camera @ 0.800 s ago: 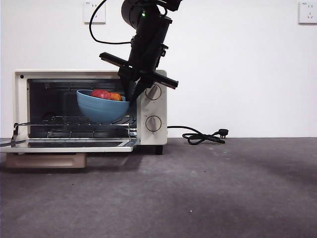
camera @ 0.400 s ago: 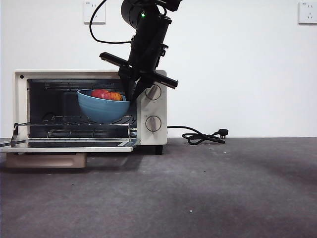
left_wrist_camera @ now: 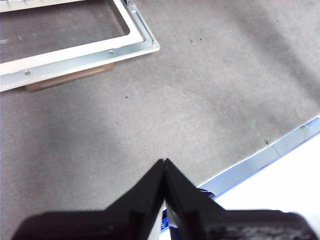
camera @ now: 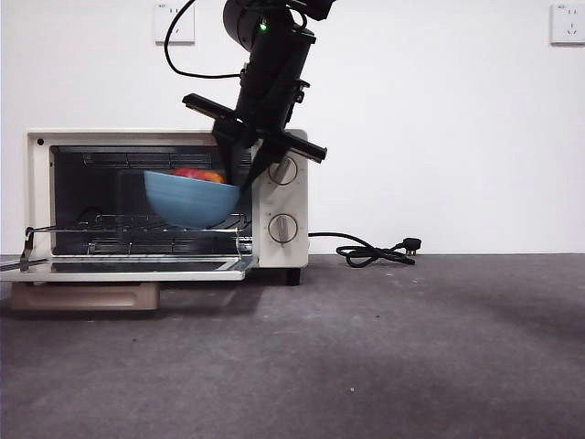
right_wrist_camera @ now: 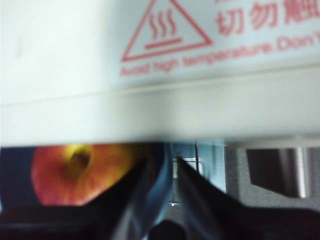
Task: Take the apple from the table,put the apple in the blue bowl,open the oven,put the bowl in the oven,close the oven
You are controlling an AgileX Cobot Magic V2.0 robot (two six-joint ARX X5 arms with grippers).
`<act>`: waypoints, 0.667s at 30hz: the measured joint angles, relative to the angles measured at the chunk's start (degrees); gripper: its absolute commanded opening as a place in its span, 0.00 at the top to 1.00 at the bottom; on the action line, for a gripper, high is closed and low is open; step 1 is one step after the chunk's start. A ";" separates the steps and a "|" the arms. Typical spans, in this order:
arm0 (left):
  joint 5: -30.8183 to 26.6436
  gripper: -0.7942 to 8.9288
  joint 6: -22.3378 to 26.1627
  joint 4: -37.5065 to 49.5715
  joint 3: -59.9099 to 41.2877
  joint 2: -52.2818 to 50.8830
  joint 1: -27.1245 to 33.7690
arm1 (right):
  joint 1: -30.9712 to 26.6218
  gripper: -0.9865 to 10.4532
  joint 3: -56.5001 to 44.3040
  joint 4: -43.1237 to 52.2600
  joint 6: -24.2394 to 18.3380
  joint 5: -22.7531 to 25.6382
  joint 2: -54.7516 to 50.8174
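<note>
Right jaws [camera: 239, 180]: my 2 jaws are opening around the rim of the deep matte blue bowl [camera: 187, 201].
Bowl: resting at the cream-white toaster oven [camera: 274, 197] mouth, on its rack.
Load: round dark-red apple [right_wrist_camera: 75, 172] inside; rigid, likely tips.
Left jaws [left_wrist_camera: 164, 167]: closed, empty, over the desk [left_wrist_camera: 200, 90].

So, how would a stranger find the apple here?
Look at the cream-white oven with its door folded down. In its opening the right gripper is letting go of a blue bowl. The apple lies inside: the only red-and-yellow thing.
</note>
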 measured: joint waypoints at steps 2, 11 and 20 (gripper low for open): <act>0.00 0.92 0.00 0.00 0.00 0.00 0.00 | 0.00 0.72 0.02 0.07 0.00 0.35 0.00; 0.00 0.92 0.00 0.00 0.00 0.00 0.00 | 0.00 0.72 1.09 -0.33 -1.14 1.03 0.00; -0.26 0.92 0.33 0.00 0.00 0.00 0.02 | 0.96 0.72 9.94 -7.32 -6.40 4.20 0.00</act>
